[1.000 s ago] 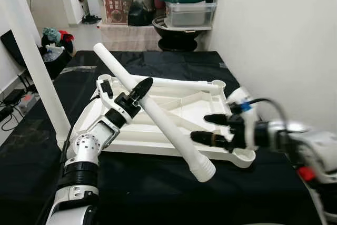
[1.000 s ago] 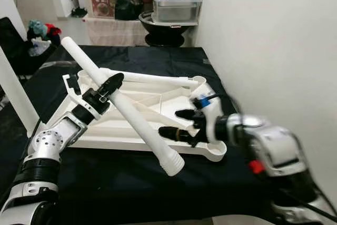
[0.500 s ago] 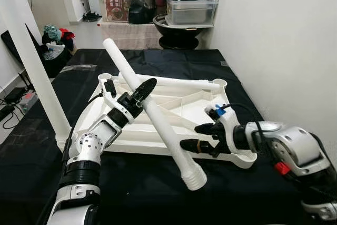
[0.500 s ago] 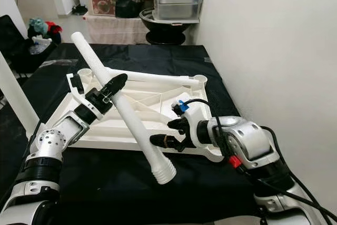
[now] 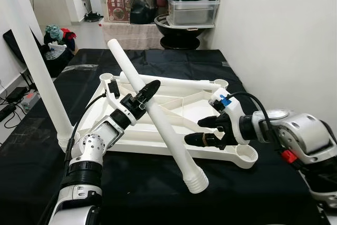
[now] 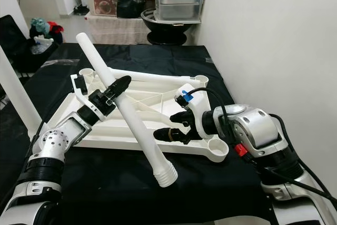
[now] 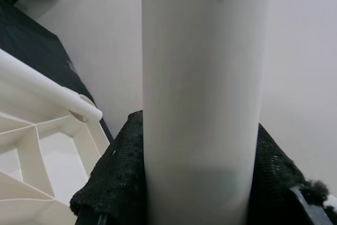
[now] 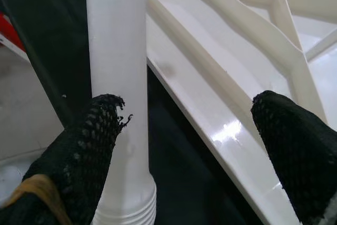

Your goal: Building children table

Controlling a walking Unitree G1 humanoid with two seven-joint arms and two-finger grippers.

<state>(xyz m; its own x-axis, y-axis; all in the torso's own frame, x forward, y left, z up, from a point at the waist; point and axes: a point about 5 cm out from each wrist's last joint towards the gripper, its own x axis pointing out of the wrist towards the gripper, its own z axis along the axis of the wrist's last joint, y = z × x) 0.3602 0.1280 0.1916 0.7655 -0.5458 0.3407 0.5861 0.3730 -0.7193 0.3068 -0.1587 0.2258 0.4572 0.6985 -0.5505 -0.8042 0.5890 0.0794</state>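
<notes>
Two grippers work over a white tabletop (image 5: 210,110) that lies upside down, ribs up, on a black cloth (image 5: 174,61). The left gripper (image 5: 143,94) is clamped on a white leg (image 5: 158,122) partway along it, so the leg slants in the air, its plain end high and far, its ribbed end (image 5: 197,183) low and near, over the cloth just past the tabletop's near edge. In the left wrist view the leg (image 7: 202,93) hides the fingertips; black pads (image 7: 116,177) press both its sides. The right gripper (image 5: 196,131) hangs spread wide beside the leg's lower part, over the near rim, holding nothing; whether its lower finger (image 8: 84,146) touches the leg cannot be made out. Another leg (image 5: 34,61) stands upright in the left corner socket, its top cut off by the frame.
</notes>
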